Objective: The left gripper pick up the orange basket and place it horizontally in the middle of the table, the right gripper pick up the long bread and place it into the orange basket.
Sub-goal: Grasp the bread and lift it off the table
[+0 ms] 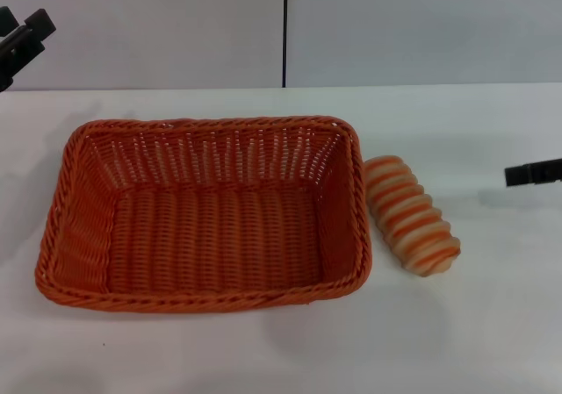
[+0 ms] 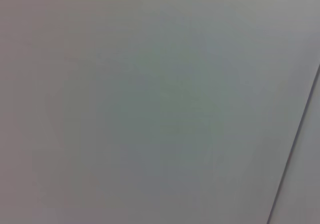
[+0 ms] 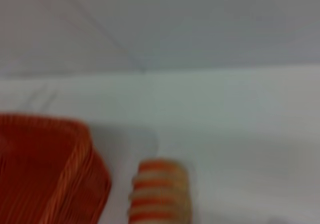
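The long bread (image 1: 412, 215) lies beside the orange basket (image 1: 204, 214), apart from the right gripper (image 1: 532, 174), whose opening is unclear.

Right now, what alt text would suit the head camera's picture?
An empty orange basket sits on a white table, a striped long bread lying just beside it. The left gripper and right gripper peek in at the edges.

Basket (image 1: 206, 214) sits on the desk (image 1: 492, 324), left of centre, long side along the desk's front edge. Bread (image 1: 411, 227) lies on the desk just beside the basket's right end, not in it, angled toward the front right corner. Left tool (image 1: 25, 39) hangs over the back left corner; right tool (image 1: 532, 173) by the right edge.
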{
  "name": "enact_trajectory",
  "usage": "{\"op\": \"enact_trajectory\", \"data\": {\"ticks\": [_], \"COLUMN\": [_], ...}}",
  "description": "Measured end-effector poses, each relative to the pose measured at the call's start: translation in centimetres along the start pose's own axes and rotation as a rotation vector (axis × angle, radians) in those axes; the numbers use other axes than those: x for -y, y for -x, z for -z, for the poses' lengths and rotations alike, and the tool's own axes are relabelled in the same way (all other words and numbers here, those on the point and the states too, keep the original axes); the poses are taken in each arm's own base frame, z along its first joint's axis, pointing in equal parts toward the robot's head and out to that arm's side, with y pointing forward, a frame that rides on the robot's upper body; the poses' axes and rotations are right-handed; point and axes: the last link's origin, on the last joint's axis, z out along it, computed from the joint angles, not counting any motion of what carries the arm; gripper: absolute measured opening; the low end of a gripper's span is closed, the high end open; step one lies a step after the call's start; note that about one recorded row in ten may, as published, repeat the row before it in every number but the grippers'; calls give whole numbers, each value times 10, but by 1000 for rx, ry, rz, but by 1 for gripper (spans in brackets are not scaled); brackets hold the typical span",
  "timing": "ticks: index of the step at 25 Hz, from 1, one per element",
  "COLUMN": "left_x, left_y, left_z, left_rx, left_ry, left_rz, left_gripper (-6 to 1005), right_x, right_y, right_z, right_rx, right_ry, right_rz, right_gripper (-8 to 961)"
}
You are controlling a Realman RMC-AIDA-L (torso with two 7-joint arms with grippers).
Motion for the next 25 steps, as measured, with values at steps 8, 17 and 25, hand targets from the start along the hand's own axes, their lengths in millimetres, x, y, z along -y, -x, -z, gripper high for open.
{"op": "enact_trajectory", "data": {"ticks": [8,17,25], "left_x": [5,5,6], "left_y": [9,9,8], "left_z": [2,0,-2], "left_rx": [-51,-52,-52], "left_ry": [10,15,14], "left_rz": [-10,-23,-23], "left_gripper": [593,593,593], "right_x": [-34,-45,-47], "right_y": [9,9,6], "right_z": [-31,-60,-81], "right_rx": [-227,-269,-317], "right_ry": [28,81,78], "right_rz": [74,86,94], "right_gripper": [565,560,555]}}
